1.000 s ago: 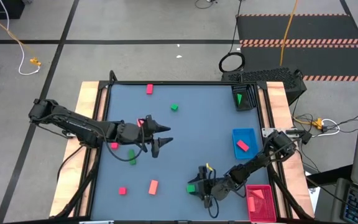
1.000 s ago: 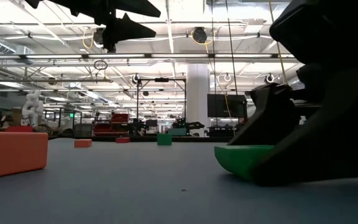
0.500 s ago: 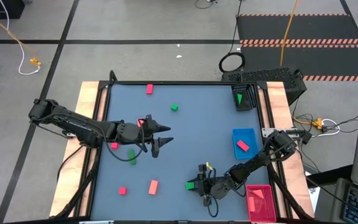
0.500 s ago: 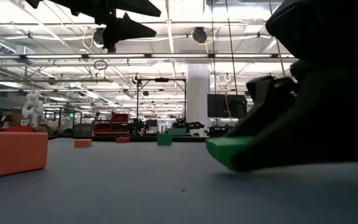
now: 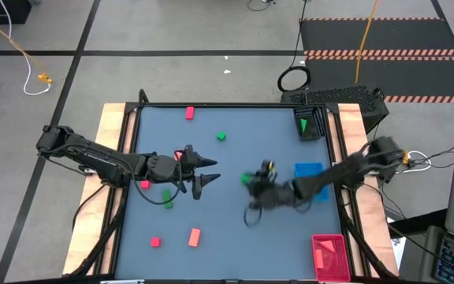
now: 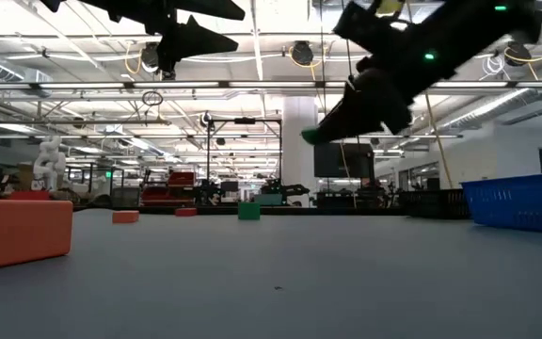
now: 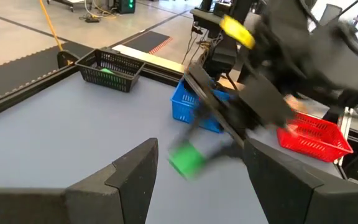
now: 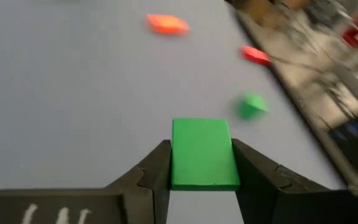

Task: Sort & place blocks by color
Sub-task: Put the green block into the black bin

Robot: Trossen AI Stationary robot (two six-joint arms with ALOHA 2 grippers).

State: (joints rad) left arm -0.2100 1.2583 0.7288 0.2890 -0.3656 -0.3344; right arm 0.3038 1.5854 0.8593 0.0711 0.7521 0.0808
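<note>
Smeared by motion beside the blue tray (image 5: 309, 170): right gripper (image 5: 252, 183) and its green block (image 5: 246, 179), outlines impossible to make out.

left pincer (image 5: 199, 173): open, raised, mid-table | right pincer (image 5: 251, 181): gripping, raised, mid-table

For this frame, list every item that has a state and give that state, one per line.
right gripper: shut on green block, raised above the table.
green block: held between the fingers, off the table.
left gripper: open, empty, above mid-table.
blue tray: partly hidden by the right arm.
red tray: holds red pieces.
black tray: holds a green piece.
</note>
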